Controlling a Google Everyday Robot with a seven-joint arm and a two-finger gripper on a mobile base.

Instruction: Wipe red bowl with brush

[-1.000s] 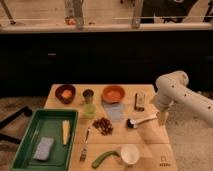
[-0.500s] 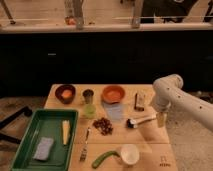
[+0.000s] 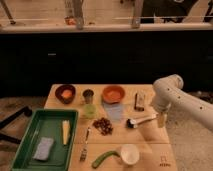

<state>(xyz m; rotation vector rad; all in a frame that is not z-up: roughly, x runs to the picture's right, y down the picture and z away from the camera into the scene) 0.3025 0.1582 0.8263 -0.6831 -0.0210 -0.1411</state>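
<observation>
**Fingers (image 3: pixel 160 120) spread wide, holding nothing**

The gripper hangs just beside the handle end of the slim white-handled dish brush (image 3: pixel 141 121), which lies flat on the wooden tabletop (image 3: pixel 150 150). The shallow orange-red bowl (image 3: pixel 113 93) sits well beyond the bristle head. The brush is probably light, stiff and slippery, so mid-handle looks the best hold.

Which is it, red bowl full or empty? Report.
Empty: red bowl shows only plain orange inside. Gripper hangs by the brush handle.
</observation>
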